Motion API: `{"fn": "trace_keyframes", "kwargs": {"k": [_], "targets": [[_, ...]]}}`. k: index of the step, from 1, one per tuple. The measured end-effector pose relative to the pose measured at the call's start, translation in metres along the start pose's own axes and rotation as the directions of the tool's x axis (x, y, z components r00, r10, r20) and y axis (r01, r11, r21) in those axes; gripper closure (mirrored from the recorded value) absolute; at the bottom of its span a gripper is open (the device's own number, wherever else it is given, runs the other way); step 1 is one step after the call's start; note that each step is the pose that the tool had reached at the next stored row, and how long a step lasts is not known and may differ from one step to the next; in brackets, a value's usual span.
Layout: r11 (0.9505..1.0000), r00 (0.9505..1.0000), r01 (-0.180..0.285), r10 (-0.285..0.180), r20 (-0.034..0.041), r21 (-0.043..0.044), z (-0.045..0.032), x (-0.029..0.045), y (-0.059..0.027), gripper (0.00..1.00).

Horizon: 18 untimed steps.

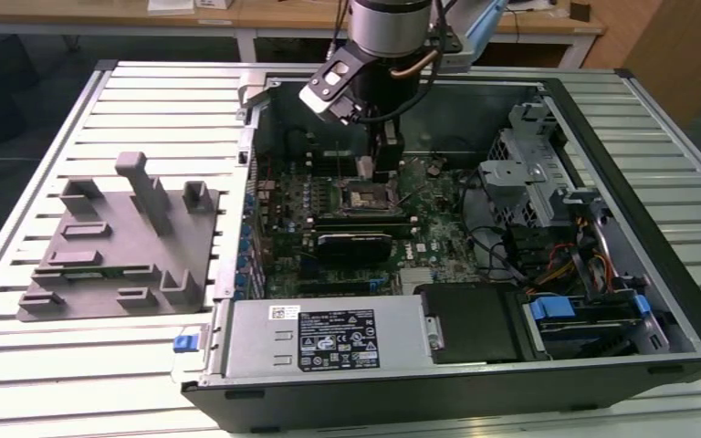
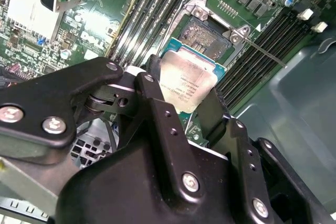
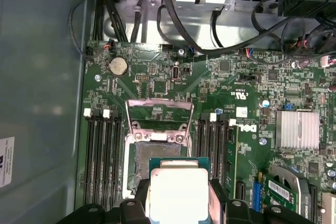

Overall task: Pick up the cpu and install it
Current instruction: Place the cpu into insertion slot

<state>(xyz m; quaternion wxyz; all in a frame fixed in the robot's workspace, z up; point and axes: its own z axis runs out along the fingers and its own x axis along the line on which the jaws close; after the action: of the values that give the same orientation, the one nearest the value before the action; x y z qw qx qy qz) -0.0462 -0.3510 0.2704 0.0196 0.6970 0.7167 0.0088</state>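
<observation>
Pinching the chip [image 2: 189,83] by two opposite edges, the gripper [image 1: 371,172] hung just above the open socket [image 3: 152,153] on the board inside the case [image 1: 679,301]. Doing this well probably meant holding the chip level, squared to the socket, without dragging sideways across the contacts.

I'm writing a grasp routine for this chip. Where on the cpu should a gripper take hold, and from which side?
Grip it by two opposite thin edges, coming down from above its flat silver top. The cpu is a thin square plate, so probably only its edges offer parallel faces to pinch. The gripper holds it that way here, clamped across opposite sides, above the open socket.
</observation>
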Motion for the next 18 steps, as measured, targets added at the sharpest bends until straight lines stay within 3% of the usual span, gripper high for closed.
{"fn": "trace_keyframes", "kwargs": {"k": [18], "targets": [[1.0000,1.0000,0.000,0.000,0.0001,0.0000,0.0159,0.0014,0.0003,0.47]]}}
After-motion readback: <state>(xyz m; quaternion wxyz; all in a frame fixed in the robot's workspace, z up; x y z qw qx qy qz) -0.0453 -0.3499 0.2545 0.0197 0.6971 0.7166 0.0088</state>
